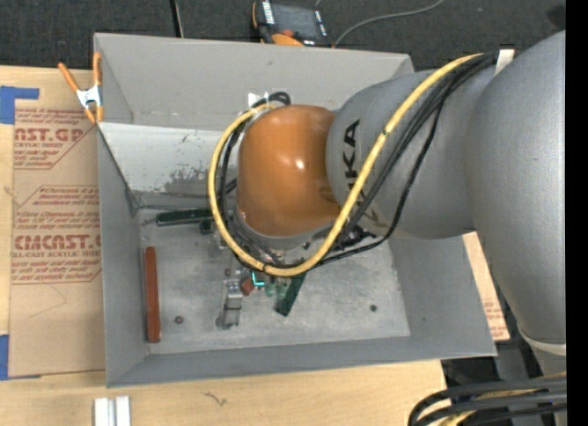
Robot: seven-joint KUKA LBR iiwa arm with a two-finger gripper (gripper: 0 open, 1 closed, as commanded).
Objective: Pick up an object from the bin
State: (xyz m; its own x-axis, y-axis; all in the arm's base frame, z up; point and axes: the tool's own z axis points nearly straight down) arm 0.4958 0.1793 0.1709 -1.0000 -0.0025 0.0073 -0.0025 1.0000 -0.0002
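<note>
My gripper [242, 275] pokes out from under the arm's orange cover, low over the bin's floor near the middle. Just below it lies a small grey metal piece [230, 308]. A dark green flat piece [288, 297] lies tilted right beside it, on its right. A tool with a dark green handle [182, 218] rests to the upper left, at the foot of the sloping wall, partly hidden by the arm's cable. Nothing shows as held.
A long reddish-brown stick [151, 294] lies along the bin's left wall. A small white thing [261, 100] sits at the back wall behind the arm. The arm and its orange cover hide the middle and right of the bin.
</note>
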